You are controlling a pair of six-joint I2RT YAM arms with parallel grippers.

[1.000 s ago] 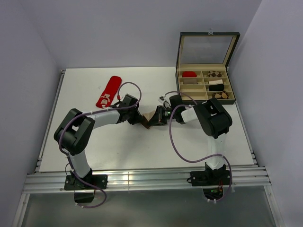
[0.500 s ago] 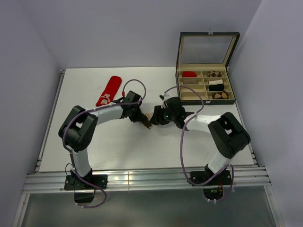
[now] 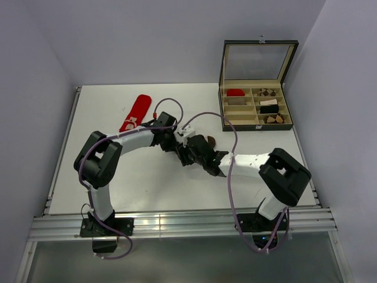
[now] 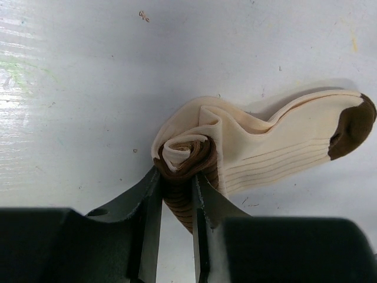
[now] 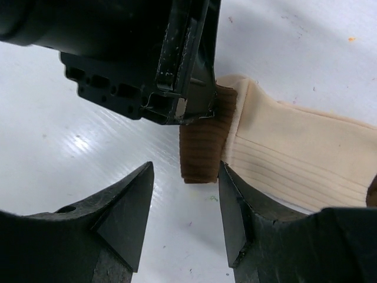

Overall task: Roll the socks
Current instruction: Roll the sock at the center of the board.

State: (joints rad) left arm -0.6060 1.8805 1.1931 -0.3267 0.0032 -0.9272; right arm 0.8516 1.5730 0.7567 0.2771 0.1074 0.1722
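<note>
1. At the far left of the white tabletop (image 3: 118, 188), the red knitted sock (image 3: 135, 112) lies flat and elongated. It has white marks at its near end and is close beside the left arm.
2. Left gripper (image 4: 175, 177): the black tapered fingers are clamped on the cream ribbed sock (image 4: 265, 147). They pinch its brown ribbed band, which is wound into a tight spiral at the fingertips.
3. Cream ribbed sock: it lies near the table centre, between the two grippers. The unrolled part rests flat, with lengthwise ribs and a rounded brown toe pointing away from the left gripper.
4. Right gripper (image 5: 184, 171): the jaws stand apart and clamp nothing. The edge of the brown band sits between the wedge-shaped fingertips.
5. Far right: a black-framed compartment box (image 3: 257, 126), lid upright, holds rolled bundles.
</note>
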